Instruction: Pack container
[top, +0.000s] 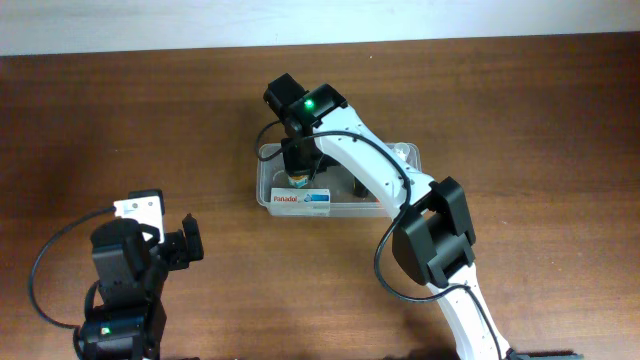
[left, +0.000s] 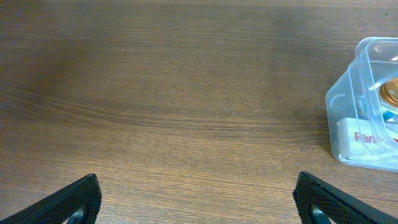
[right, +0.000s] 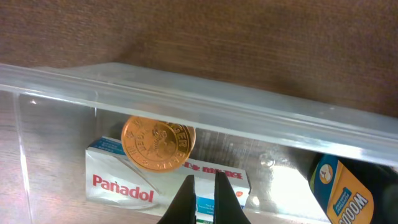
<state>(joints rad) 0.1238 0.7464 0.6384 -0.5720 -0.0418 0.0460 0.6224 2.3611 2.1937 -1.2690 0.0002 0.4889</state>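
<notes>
The clear plastic container (top: 410, 153) sits at the table's middle. Inside it, a white Panadol box (top: 300, 201) lies along the near wall, with a gold-capped bottle (top: 298, 181) beside it. My right gripper (top: 298, 160) hangs over the container's left end. In the right wrist view its fingers (right: 204, 180) are pressed nearly together with nothing between them, above the Panadol box (right: 118, 180), the gold cap (right: 157, 143) and the container's rim (right: 186, 93). My left gripper (top: 185, 245) is open and empty at the lower left; its fingers (left: 199, 199) are spread wide over bare wood.
A bottle with a blue and yellow label (right: 339, 186) lies in the container's right part. The left wrist view shows a corner of the container (left: 348, 93) at its right edge. The table top is dark wood.
</notes>
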